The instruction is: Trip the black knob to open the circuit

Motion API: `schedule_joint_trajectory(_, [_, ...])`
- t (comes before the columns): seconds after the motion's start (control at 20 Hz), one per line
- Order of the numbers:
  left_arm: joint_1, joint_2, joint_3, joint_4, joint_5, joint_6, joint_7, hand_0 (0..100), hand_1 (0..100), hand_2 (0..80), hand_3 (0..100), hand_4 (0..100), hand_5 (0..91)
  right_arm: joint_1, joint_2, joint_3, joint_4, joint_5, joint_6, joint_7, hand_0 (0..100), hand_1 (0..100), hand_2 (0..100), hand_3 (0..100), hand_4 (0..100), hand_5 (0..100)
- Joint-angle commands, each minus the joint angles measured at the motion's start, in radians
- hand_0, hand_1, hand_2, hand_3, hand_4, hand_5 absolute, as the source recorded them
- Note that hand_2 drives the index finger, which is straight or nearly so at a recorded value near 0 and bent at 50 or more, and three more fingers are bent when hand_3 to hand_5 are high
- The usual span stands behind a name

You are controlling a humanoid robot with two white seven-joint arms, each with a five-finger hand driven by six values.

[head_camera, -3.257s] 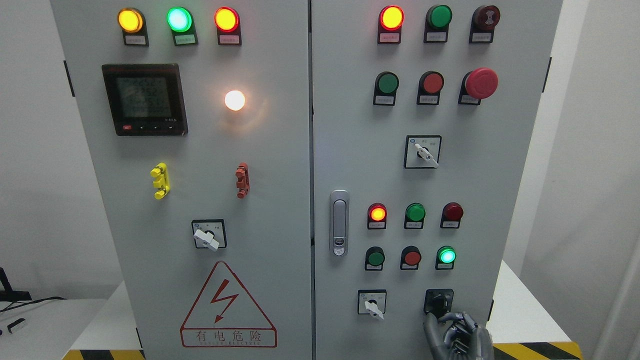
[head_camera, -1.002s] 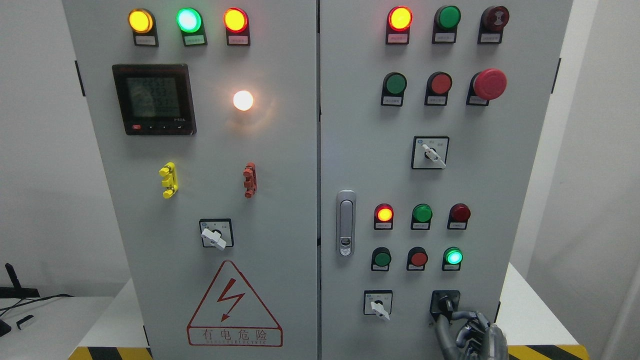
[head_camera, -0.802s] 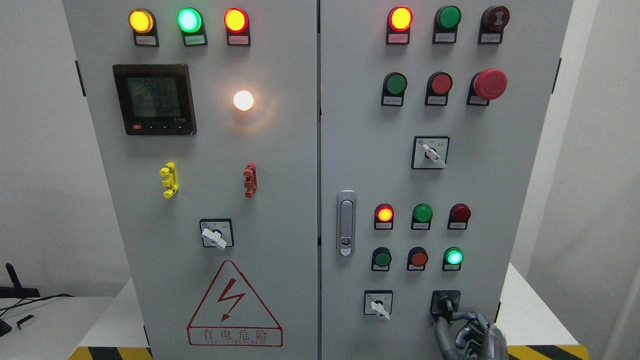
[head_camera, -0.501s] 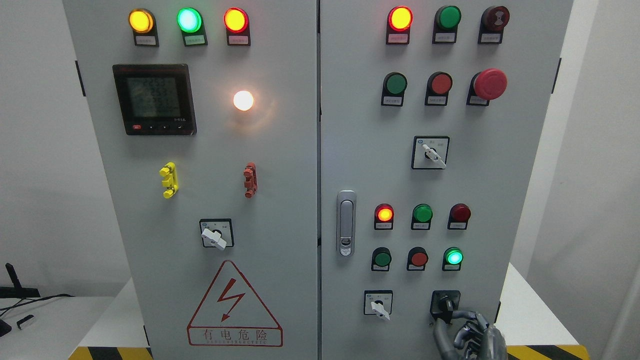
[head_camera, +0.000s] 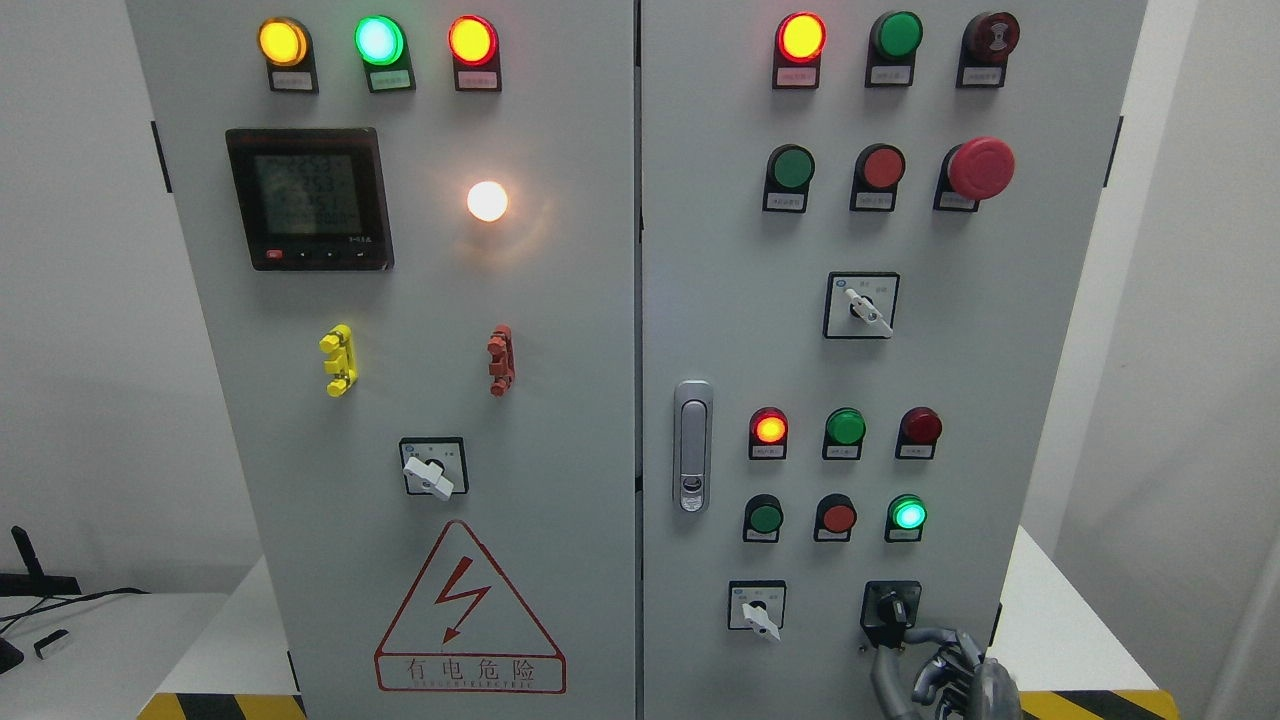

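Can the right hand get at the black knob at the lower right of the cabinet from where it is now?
Probably yes. The right hand sits just below the black knob, with its fingers reaching up to the knob's lower edge. Nothing stands between them; whether they grip it is unclear.

The cabinet [head_camera: 560, 300] is light grey. On its left door glow a yellow lamp [head_camera: 280, 41], a green lamp [head_camera: 377, 40] and a red lamp [head_camera: 471, 40], with a white lamp [head_camera: 487, 201] lower. The meter [head_camera: 308, 198] is black with a grey screen. A yellow clip [head_camera: 338, 360] and a red clip [head_camera: 499, 360] stand below it. The warning triangle [head_camera: 468, 610] is red with a red bolt. The mushroom button [head_camera: 980, 167] is red. The black knob [head_camera: 889, 608] sits on a black plate. The right hand [head_camera: 945, 680] is dark grey metal. The table [head_camera: 1060, 640] is white, edged with a yellow and black stripe [head_camera: 1090, 703]
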Motion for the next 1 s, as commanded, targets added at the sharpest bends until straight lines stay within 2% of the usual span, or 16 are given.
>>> schedule_joint_trajectory(0.0, [0.001,0.001,0.0,0.0,0.005,0.0,0.0,12,39,0.0,0,0,0.0,0.06,-0.059,-0.039,-0.017,-0.007,-0.08,0.006,40,78,46,88,90,100])
schedule_joint_trajectory(0.05, [0.0,-0.001,0.0,0.0,0.005,0.0,0.0,12,39,0.0,0,0,0.0,0.087,-0.071,-0.045,-0.029,-0.007,-0.13,0.029,41,77,42,85,87,99])
schedule_joint_trajectory(0.15, [0.0,-0.001,0.0,0.0,0.005,0.0,0.0,12,39,0.0,0,0,0.0,0.121,-0.083,-0.056,-0.06,-0.008,-0.189,0.055,43,75,36,80,83,94])
schedule_joint_trajectory(0.2, [0.0,0.001,0.0,0.0,0.005,0.0,0.0,12,39,0.0,0,0,0.0,0.136,-0.087,-0.059,-0.073,-0.013,-0.198,0.063,43,73,34,77,80,90])
schedule_joint_trajectory(0.3, [0.0,-0.001,0.0,0.0,0.005,0.0,0.0,12,39,0.0,0,0,0.0,0.175,-0.091,-0.059,-0.106,-0.046,-0.217,0.115,40,64,32,75,76,83])
schedule_joint_trajectory(0.35, [0.0,-0.001,0.0,0.0,0.005,0.0,0.0,12,39,0.0,0,0,0.0,0.207,-0.1,-0.059,-0.129,-0.081,-0.237,0.152,35,55,28,70,67,74])
schedule_joint_trajectory(0.4, [0.0,-0.001,0.0,0.0,0.005,0.0,0.0,12,39,0.0,0,0,0.0,0.244,-0.113,-0.059,-0.156,-0.136,-0.263,0.199,34,51,24,62,57,66])
schedule_joint_trajectory(0.5, [0.0,-0.001,0.0,0.0,0.005,0.0,0.0,12,39,0.0,0,0,0.0,0.276,-0.134,-0.06,-0.192,-0.218,-0.278,0.275,34,43,15,40,34,40])
schedule_joint_trajectory(0.55, [0.0,0.001,0.0,0.0,0.005,0.0,0.0,12,39,0.0,0,0,0.0,0.297,-0.143,-0.06,-0.218,-0.241,-0.278,0.296,33,38,9,29,23,29])
schedule_joint_trajectory(0.65, [0.0,-0.001,0.0,0.0,0.005,0.0,0.0,12,39,0.0,0,0,0.0,0.339,-0.172,-0.063,-0.259,-0.313,-0.274,0.321,31,31,0,17,10,15])
schedule_joint_trajectory(0.7, [0.0,0.001,0.0,0.0,0.005,0.0,0.0,12,39,0.0,0,0,0.0,0.345,-0.189,-0.066,-0.268,-0.362,-0.269,0.333,30,25,0,10,4,10])
schedule_joint_trajectory(0.85, [0.0,0.001,0.0,0.0,0.005,0.0,0.0,12,39,0.0,0,0,0.0,0.373,-0.214,-0.098,-0.296,-0.421,-0.261,0.376,26,19,0,0,0,0])
schedule_joint_trajectory(0.95, [0.0,0.001,0.0,0.0,0.005,0.0,0.0,12,39,0.0,0,0,0.0,0.379,-0.226,-0.109,-0.299,-0.422,-0.258,0.417,24,15,0,0,0,0])
